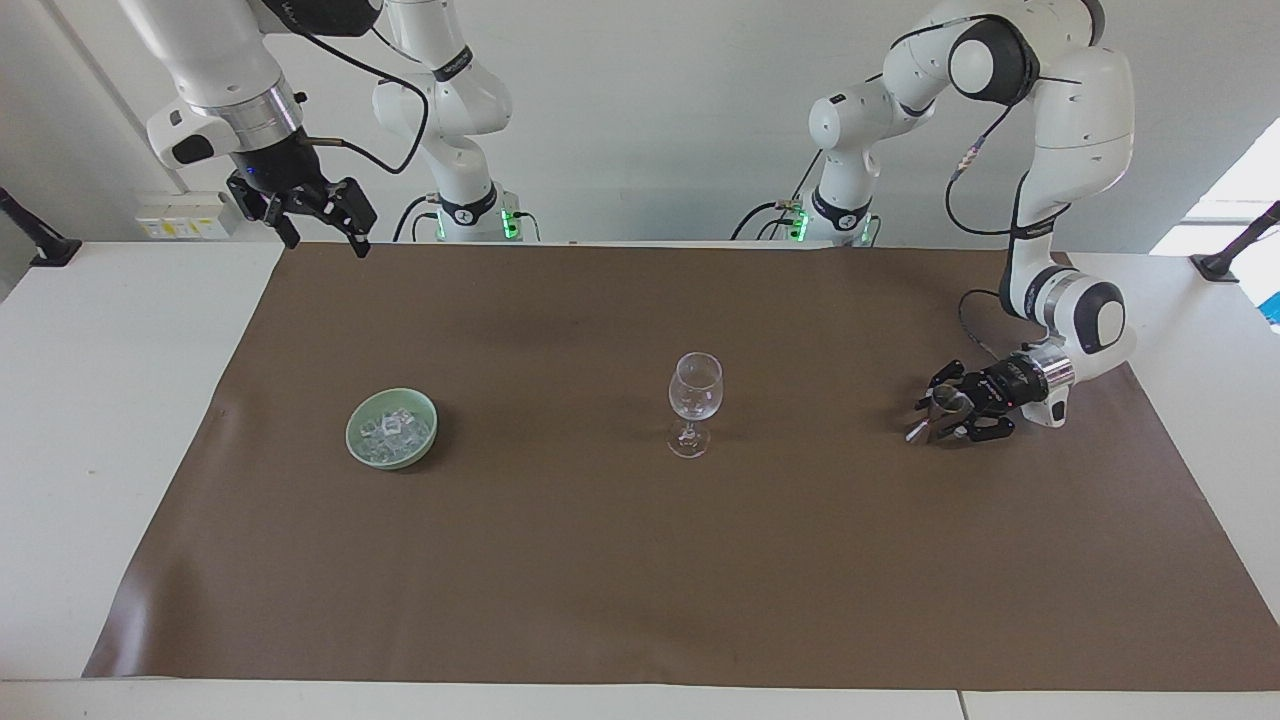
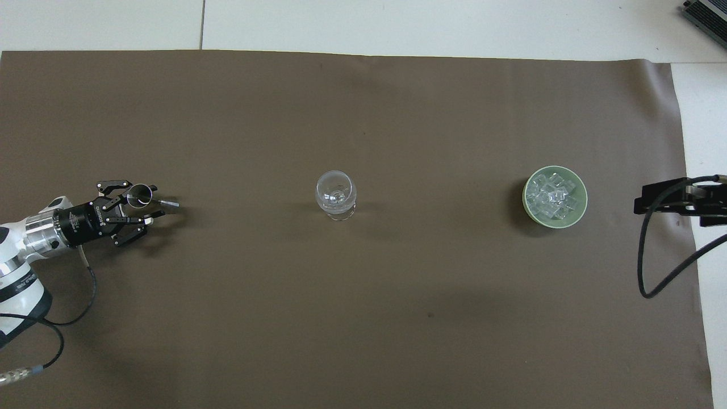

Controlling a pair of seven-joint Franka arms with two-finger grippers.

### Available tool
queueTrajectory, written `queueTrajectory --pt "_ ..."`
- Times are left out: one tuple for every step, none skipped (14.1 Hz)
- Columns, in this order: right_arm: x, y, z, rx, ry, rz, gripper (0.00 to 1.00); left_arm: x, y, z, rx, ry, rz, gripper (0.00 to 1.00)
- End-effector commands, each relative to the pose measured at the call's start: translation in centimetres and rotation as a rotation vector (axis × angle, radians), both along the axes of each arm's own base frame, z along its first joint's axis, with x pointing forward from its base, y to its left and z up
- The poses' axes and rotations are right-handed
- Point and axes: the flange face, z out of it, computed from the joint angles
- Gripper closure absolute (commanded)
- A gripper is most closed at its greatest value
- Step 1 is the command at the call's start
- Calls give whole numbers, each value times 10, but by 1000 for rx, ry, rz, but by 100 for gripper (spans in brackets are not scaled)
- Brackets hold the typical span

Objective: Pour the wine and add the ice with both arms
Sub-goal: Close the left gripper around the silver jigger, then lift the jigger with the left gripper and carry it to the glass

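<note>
An upright wine glass (image 1: pixel 695 385) stands mid-cloth and looks to hold nothing; no wine shows. Toward the right arm's end sits a pale green bowl (image 1: pixel 352 432) with a heap of clear ice (image 1: pixel 395 428) cubes in it, the ice (image 2: pixel 554 196) also plain from overhead. At the left arm's end my left gripper (image 1: pixel 938 408) lies low and level, closing on a small metal jigger (image 1: pixel 945 400) that stands on the cloth. The jigger (image 2: pixel 139 195) sits between the fingers (image 2: pixel 154 187). My right gripper (image 1: pixel 328 243) hangs open, high over the cloth's end nearest its base, holding nothing.
A brown cloth (image 1: pixel 640 560) covers most of the white table (image 1: pixel 100 400). Black clamp posts (image 1: pixel 30 235) stand at both table ends near the robots. A dark cable (image 2: pixel 653 267) from the right arm hangs past the bowl's end of the cloth.
</note>
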Motion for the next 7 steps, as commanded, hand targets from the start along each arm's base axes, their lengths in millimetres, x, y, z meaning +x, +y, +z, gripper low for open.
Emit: queueTrajectory --pt "-7 0 1 11 -6 1 0 -5 2 0 -6 -8 27 71" --pt "-7 -1 1 11 -6 -1 0 -5 5 1 -6 -8 33 81" --pt "-7 0 1 11 -6 1 0 -6 6 1 -6 -9 35 88" --pt "-7 0 1 11 -6 -1 0 -6 6 1 -6 -9 35 100" --pt "-7 -1 1 11 -6 -3 0 -6 6 1 -6 -9 36 100" --pt "-7 -1 1 11 -6 -3 0 -6 7 1 -6 -9 38 100" --pt "-7 0 1 11 -6 0 0 -6 7 1 -6 -9 38 100"
